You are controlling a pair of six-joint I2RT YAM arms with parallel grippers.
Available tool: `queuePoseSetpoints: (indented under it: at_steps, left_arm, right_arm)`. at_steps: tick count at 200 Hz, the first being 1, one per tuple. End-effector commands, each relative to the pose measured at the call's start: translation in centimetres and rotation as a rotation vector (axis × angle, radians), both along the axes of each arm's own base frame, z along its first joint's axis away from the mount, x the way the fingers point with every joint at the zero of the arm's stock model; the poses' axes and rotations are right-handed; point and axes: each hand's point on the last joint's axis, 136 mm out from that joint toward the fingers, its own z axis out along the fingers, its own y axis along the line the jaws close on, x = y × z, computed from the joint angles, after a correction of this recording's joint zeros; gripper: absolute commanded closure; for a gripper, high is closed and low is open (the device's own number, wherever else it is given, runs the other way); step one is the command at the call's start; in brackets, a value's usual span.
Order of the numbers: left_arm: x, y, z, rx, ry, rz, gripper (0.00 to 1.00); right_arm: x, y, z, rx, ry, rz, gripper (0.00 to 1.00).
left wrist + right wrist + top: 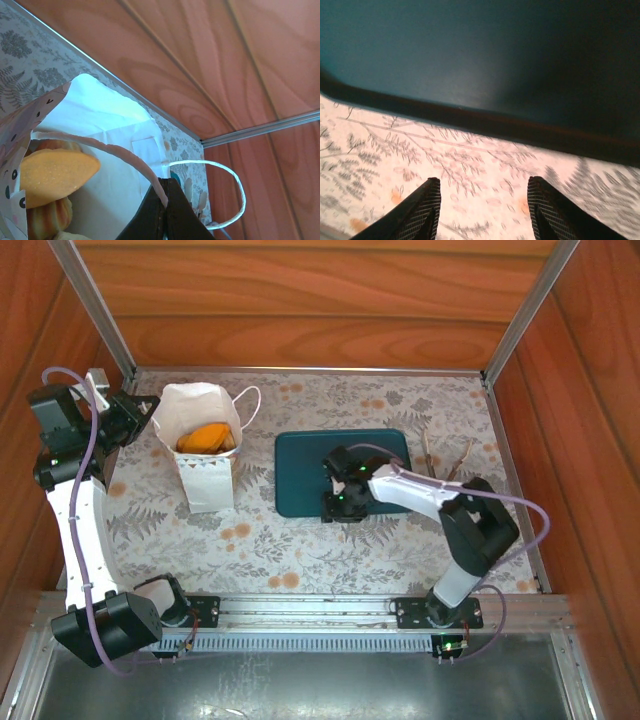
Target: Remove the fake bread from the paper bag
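The paper bag stands upright at the back left of the table, its white inside in the left wrist view. Golden-orange fake bread lies in its open mouth: a flat orange piece over a ridged roll. My left gripper is shut on the bag's near cord handle, beside the bag's left rim. The other handle loops free. My right gripper is open and empty, low over the tablecloth at the front edge of a teal tray, which is bare.
A few wooden sticks lie right of the tray. Wooden walls close in the back and both sides, with metal rails at the corners. Floral cloth covers the table.
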Motion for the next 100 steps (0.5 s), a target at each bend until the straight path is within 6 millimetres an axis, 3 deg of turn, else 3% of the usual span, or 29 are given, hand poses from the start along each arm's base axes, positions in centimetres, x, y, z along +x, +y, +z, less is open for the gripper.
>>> queuePoseSetpoints:
  at_steps: [1,55,100]
  left_arm:
    - [-0.6,-0.8,1.6,0.010,-0.047,-0.034,1.00]
    - [-0.6,-0.9,1.8,0.010,-0.052,-0.036,1.00]
    - [-0.6,-0.9,1.7,0.008,-0.048,-0.034,1.00]
  right_arm:
    - [0.3,-0.4,-0.8,-0.101,-0.013,-0.023,0.49]
    - [2.5,-0.1,-1.4,-0.122,-0.096,-0.064,0.50]
    - [3.2,0.7,-1.6,-0.115,-0.088,-0.080,0.50]
